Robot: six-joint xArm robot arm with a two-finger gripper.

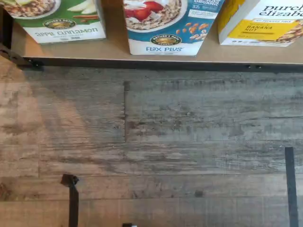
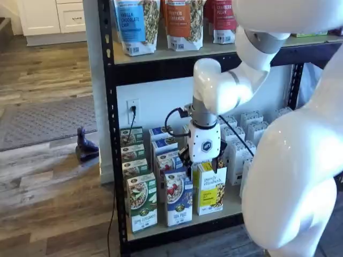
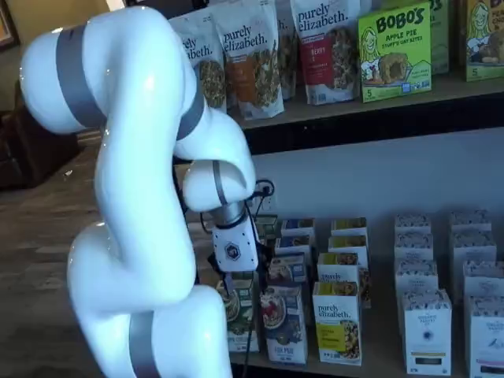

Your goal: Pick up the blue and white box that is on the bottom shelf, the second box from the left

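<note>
The blue and white box point(image 1: 165, 28) stands at the front of the bottom shelf point(image 1: 113, 49), labelled Flax Plus, with a cereal bowl and red berries. It shows in both shelf views point(image 2: 178, 203) point(image 3: 283, 323), between a green-and-white carton point(image 2: 142, 206) and a yellow-and-white carton point(image 2: 210, 190). My gripper point(image 2: 202, 163) hangs just in front of these front cartons, near the blue and yellow ones. Its black fingers point(image 2: 184, 158) stand apart with a gap, holding nothing. Its white body point(image 3: 235, 250) shows in a shelf view, where the fingers are unclear.
More cartons stand in rows behind the front ones. White boxes point(image 3: 428, 329) fill the shelf's right part. Granola bags point(image 2: 184, 24) line the higher tier. The rack's black post point(image 2: 110, 134) and front rail point(image 1: 165, 65) border the shelf. Wood floor lies in front.
</note>
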